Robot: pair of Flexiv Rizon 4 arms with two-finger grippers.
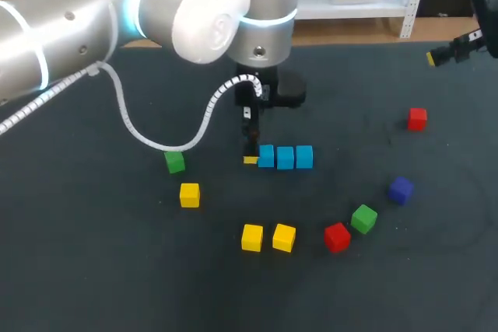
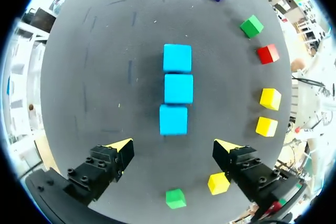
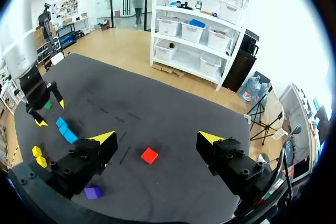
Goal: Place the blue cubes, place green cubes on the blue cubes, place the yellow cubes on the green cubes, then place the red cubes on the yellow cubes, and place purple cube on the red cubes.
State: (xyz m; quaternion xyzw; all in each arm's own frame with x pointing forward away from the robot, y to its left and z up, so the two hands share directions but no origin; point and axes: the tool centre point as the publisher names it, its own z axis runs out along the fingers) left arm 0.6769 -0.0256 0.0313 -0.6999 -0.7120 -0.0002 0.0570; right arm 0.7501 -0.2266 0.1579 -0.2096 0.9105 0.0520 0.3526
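Blue cubes (image 1: 285,157) sat in a row just beside the left gripper (image 1: 250,155) from overhead. From its wrist, fingers (image 2: 105,165) stood wide, row just ahead. Right gripper (image 3: 157,139) gaped wide; red cube (image 3: 149,155) lay well ahead.

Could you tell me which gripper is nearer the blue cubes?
Left: left gripper hangs at one end of the blue cubes; right gripper is far off, near a red cube.

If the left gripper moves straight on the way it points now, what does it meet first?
Probably the nearest blue cube, at the row's end; depth is unclear, so the fingers may touch the table beside it.
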